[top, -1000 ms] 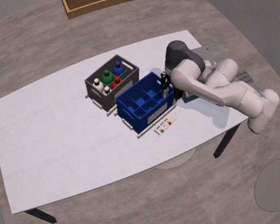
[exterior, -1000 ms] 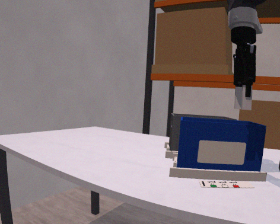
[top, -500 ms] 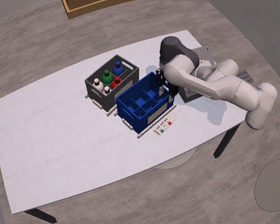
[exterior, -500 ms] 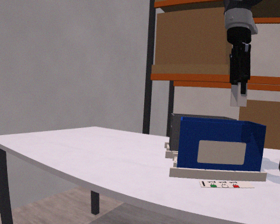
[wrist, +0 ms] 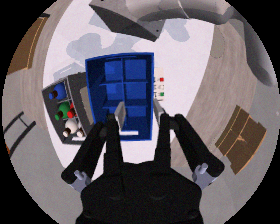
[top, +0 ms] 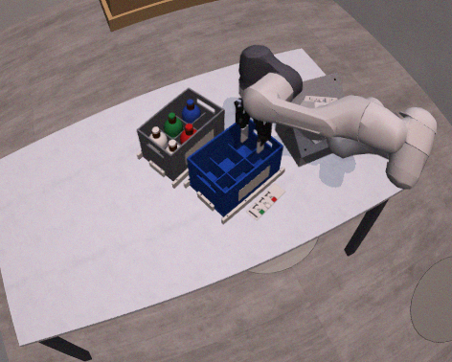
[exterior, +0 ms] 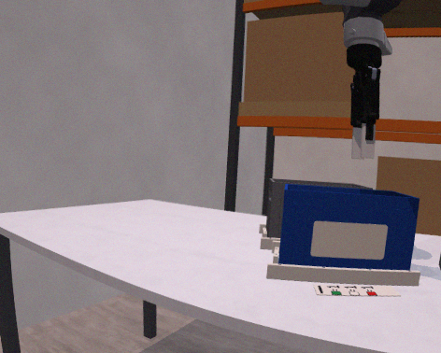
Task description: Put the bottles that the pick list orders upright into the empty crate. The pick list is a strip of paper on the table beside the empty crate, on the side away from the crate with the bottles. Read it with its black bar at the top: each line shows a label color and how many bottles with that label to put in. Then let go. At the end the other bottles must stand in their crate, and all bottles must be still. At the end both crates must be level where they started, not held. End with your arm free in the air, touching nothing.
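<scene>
The blue crate (top: pixel 235 169) stands empty on the white table, its compartments open; it also shows in the side view (exterior: pixel 348 229) and the wrist view (wrist: pixel 121 93). The grey crate (top: pixel 178 136) behind it holds bottles with a blue (top: pixel 191 111), a green (top: pixel 172 124), a red (top: pixel 188 133) and two white (top: pixel 157 136) labels. The pick list (top: pixel 266 202) lies beside the blue crate, with green, white and red marks (exterior: pixel 357 290); the counts are too small to read. My gripper (top: pixel 252 136) (exterior: pixel 363 149) (wrist: pixel 138 106) hangs above the blue crate's far end, fingers partly apart and empty.
The robot's grey base plate (top: pixel 311 124) sits at the table's back right, close to the blue crate. A wooden box (top: pixel 139 10) stands on the floor beyond the table. A shelf rack with cardboard boxes (exterior: pixel 304 70) stands behind the table.
</scene>
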`<state>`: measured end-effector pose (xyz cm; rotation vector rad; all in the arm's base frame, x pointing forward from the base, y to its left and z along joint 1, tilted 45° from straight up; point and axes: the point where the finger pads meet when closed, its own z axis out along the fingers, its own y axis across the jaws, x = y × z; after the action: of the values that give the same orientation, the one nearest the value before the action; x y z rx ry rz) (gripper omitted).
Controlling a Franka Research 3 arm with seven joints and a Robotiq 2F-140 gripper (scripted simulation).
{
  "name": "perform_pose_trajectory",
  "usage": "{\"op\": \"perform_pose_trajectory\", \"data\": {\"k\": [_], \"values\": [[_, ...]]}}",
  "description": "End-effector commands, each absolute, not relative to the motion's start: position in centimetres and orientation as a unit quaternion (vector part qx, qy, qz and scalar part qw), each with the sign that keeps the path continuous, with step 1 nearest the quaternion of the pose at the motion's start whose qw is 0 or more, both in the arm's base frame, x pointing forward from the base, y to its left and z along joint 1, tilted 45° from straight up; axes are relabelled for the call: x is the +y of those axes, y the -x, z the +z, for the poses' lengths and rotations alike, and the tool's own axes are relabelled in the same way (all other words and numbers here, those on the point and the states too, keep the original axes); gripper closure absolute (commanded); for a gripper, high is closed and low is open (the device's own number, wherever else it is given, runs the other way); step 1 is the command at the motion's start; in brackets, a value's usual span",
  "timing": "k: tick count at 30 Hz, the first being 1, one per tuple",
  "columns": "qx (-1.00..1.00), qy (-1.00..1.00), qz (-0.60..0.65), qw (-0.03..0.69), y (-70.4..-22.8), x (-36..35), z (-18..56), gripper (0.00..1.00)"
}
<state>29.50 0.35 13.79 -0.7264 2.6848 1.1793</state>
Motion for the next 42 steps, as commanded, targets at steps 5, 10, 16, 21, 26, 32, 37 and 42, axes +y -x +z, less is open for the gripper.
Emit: {"op": "perform_pose_trajectory", "data": {"k": [5, 10, 16, 21, 26, 32, 37, 42], "values": [[0.890, 0.248, 0.377, 0.060, -31.2, -2.3, 12.0, 0.62], [0.890, 0.248, 0.377, 0.060, -32.6, -4.2, 11.0, 0.62], [0.890, 0.248, 0.377, 0.060, -34.3, -6.3, 9.8, 0.62], [0.890, 0.248, 0.377, 0.060, -35.1, -7.4, 9.2, 0.62], [0.890, 0.248, 0.377, 0.060, -36.5, -9.2, 8.1, 0.62], [0.890, 0.248, 0.377, 0.060, -38.2, -11.4, 6.9, 0.62], [0.890, 0.248, 0.377, 0.060, -39.3, -12.8, 6.1, 0.62], [0.890, 0.248, 0.377, 0.060, -40.4, -14.3, 5.3, 0.62]]}}
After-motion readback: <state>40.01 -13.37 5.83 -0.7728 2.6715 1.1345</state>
